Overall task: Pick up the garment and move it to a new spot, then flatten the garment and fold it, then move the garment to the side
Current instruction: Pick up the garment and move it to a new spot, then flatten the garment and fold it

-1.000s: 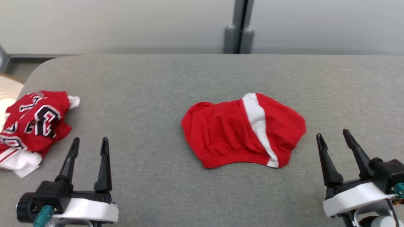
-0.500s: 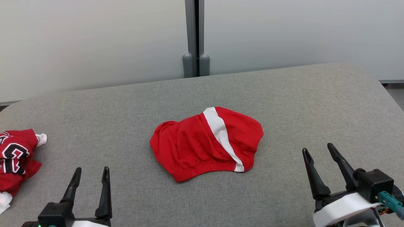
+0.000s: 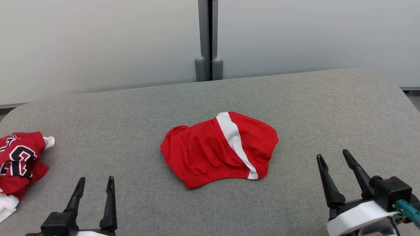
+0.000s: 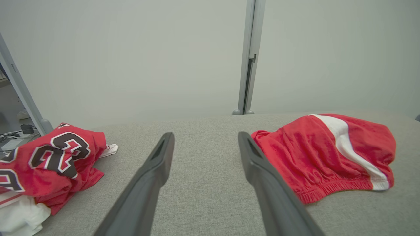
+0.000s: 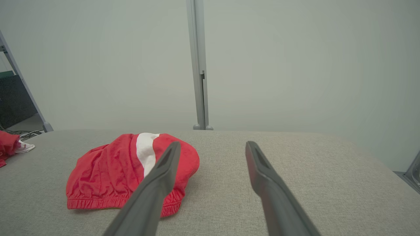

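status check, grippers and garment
Left gripper open, empty. Right gripper open, empty. Red fabric shorts with white stripe bunched at centre, untouched. Red lettered jersey off left, clear.

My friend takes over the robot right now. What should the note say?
Left gripper: open, empty, over the grey table.
Right gripper: open, empty.
Red shorts: rumpled, mid-table, touching neither gripper.
Red jersey: crumpled at the table's left end.
Done: nothing looks flattened or folded.
Left: pick up, move, flatten, fold, set aside.
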